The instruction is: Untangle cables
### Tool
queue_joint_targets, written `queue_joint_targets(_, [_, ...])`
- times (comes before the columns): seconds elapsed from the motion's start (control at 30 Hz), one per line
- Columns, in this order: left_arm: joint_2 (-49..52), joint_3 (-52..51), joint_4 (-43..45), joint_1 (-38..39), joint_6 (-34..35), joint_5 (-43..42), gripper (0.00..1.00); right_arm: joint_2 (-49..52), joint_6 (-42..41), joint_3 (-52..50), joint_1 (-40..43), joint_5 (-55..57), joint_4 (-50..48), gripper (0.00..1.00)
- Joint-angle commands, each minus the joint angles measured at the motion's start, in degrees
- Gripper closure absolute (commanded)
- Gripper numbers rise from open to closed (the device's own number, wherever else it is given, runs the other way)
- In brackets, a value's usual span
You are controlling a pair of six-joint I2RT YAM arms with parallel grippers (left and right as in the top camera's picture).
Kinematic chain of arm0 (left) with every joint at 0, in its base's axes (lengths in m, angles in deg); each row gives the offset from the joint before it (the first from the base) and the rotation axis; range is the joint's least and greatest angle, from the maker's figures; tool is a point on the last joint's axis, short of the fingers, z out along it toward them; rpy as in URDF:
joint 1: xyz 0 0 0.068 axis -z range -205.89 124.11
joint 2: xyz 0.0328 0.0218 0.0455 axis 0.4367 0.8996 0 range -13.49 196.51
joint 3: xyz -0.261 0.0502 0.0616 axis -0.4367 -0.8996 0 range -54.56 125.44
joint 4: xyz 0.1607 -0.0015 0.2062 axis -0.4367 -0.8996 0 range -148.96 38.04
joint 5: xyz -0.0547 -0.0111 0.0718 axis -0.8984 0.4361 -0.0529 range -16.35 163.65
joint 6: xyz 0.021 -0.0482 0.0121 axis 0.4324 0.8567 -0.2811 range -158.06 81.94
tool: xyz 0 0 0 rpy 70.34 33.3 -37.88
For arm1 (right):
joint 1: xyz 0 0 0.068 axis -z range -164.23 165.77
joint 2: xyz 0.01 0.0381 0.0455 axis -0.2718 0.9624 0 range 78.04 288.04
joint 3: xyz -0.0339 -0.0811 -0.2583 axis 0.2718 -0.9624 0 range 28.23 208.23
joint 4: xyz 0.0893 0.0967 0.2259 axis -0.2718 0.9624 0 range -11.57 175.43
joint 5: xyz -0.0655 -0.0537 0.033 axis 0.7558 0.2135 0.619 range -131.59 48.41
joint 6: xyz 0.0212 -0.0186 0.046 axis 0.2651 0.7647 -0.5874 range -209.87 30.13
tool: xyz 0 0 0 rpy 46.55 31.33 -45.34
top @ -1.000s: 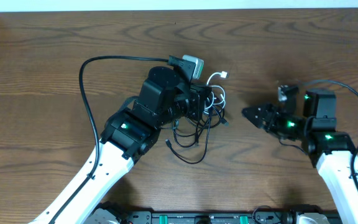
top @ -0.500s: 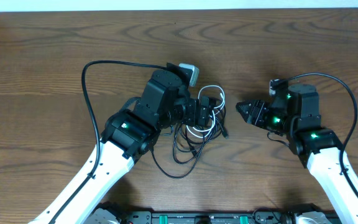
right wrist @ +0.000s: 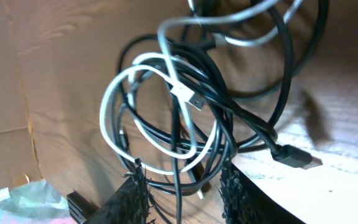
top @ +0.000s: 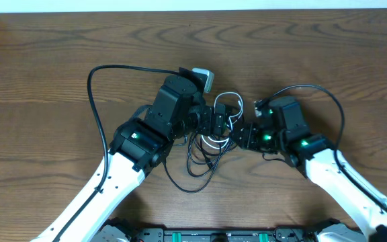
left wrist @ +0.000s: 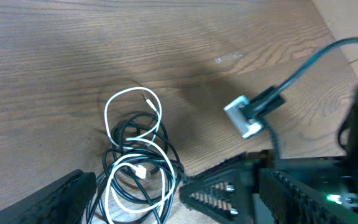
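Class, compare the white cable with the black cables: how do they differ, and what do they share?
The white cable looks thinner than the thickest of the black cables. The white cable ends in a small silvery plug; one of the black cables has a chunkier black plug. Both loop together in one tangle on the table.

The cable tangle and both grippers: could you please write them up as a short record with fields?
cables: black cords and one white cord, looped together in one tangle on the table
progress: not yet separated
left gripper: open, above the tangle
right gripper: jaws apart, fingers either side of several strands at the tangle's right edge; no pinch visible
loose end: black plug lying on the wood beside the tangle
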Motion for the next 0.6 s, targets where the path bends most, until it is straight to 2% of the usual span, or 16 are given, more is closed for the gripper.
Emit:
queue_joint_targets(0.0, [0.39,1.16,-0.11,-0.15,-0.59,0.83,0.1,2.75,-4.15,-0.04,-0.39,1.01,-1.2,0.64])
queue_joint_targets(0.4, [0.39,1.16,-1.29,-0.15,-0.96,2.34,0.1,9.62,-6.93,-0.04,-3.3,-3.3,-9.6,0.66])
queue_joint_targets(0.53, [0.37,1.16,-3.39,-0.15,-0.96,6.84,0.1,10.29,-8.02,-0.04,-3.78,-3.28,-11.15,0.7])
queue_joint_targets(0.57, [0.37,1.16,-3.96,-0.15,-0.94,7.63,0.1,10.29,-8.02,-0.04,-3.76,-3.26,-11.17,0.76])
